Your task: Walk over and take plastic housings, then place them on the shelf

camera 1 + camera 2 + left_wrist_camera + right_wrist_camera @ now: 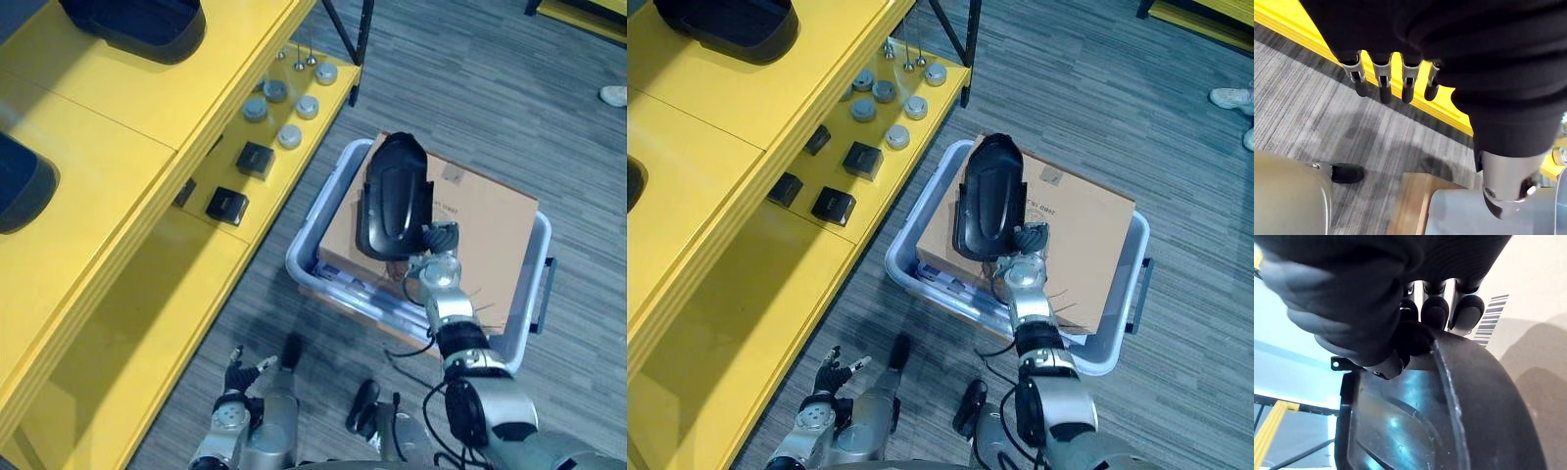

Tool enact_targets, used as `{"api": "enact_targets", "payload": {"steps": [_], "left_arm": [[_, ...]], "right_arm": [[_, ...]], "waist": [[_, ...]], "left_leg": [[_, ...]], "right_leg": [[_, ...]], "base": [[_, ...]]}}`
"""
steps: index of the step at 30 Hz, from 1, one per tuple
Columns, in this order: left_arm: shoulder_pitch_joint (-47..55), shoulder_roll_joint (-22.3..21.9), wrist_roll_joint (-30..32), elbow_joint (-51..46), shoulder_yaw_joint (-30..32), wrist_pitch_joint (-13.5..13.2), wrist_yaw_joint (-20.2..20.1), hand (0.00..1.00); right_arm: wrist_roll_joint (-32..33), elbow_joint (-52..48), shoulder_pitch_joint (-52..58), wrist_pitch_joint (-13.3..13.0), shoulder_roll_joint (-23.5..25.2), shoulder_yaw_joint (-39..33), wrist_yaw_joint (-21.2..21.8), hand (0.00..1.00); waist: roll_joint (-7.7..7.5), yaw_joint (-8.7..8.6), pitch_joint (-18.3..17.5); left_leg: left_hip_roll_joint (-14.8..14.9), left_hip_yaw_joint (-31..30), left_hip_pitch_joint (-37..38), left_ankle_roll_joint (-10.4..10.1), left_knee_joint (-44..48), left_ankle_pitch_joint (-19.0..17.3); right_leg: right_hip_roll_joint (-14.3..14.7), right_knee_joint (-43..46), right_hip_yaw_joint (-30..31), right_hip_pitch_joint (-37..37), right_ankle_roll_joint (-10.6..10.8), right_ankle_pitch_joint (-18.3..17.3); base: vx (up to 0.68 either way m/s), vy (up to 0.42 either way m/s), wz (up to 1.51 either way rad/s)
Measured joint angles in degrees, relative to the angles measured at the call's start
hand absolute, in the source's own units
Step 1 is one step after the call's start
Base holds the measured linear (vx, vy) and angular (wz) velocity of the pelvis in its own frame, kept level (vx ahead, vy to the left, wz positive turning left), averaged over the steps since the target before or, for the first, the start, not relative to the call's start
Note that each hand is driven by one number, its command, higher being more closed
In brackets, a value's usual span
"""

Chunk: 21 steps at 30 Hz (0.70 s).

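Evidently for a firm hold on its thin wall, the right hand [438, 247] pinches the black plastic housing [392, 191] by the rim, thumb inside, above the cardboard box [485, 220] in the grey tote [312, 217]. The left hand [236, 377] hangs with fingers relaxed, free beside the yellow shelf [98, 98].

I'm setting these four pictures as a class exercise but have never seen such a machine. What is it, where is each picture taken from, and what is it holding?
This is a humanoid robot with two arms. The two wide pictures come from cameras in its head, looking down; the two close ones from a camera on each wrist. Its right hand pinches the rim of a black plastic housing, over a cardboard box that sits in a pale bin on the floor. Its left hand hangs low with straight fingers, holding nothing. Beside it stands a yellow shelf, bearing more dark housings on top, and small black boxes and grey discs lower down.
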Motion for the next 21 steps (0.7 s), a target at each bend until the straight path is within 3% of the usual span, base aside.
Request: {"api": "enact_targets", "payload": {"steps": [6,9,16,21], "left_arm": [[2.97,0.15,-0.03,-7.52,-0.06,-0.08,0.41,0.0],[5.21,0.14,-0.03,-16.57,-0.66,-0.24,1.42,0.0],[7.72,-0.91,-0.11,-38.13,-1.17,-2.72,3.86,0.0],[8.64,-0.91,-1.11,-49.42,-3.93,-4.8,5.38,0.0]], "right_arm": [[-0.45,-8.46,6.48,-1.22,0.13,0.17,-1.13,1.0],[-0.52,-12.66,9.82,-2.23,0.52,0.12,-2.03,1.0],[-0.52,-23.76,16.76,-3.83,1.14,0.95,-3.21,1.0],[-0.77,-31.11,19.61,-5.81,1.14,5.17,-3.0,1.0]], "waist": [[-1.31,-0.87,-0.8],[-1.87,-1.61,-1.4],[-1.5,-2.21,-5.09],[-0.86,-3.75,-7.55]], "left_leg": [[0.02,-0.07,0.28,-0.02,-0.01,-0.02],[-0.11,-0.3,0.35,-0.02,0.0,-0.02],[-0.89,-0.45,1.11,0.01,0.01,-0.04],[-0.95,-0.07,2.39,0.73,0.01,-0.71]], "right_leg": [[-0.05,0.46,0.11,0.02,0.04,-0.44],[-0.14,0.26,-0.24,0.4,0.05,-0.44],[-0.64,-0.16,-0.48,1.32,0.16,-0.47],[-0.08,-2.33,-0.18,2.9,0.6,0.26]], "base": [[-0.02,-0.028,0.0],[0.01,-0.015,0.04],[0.01,-0.004,0.02],[0.0,-0.004,-0.04]]}}
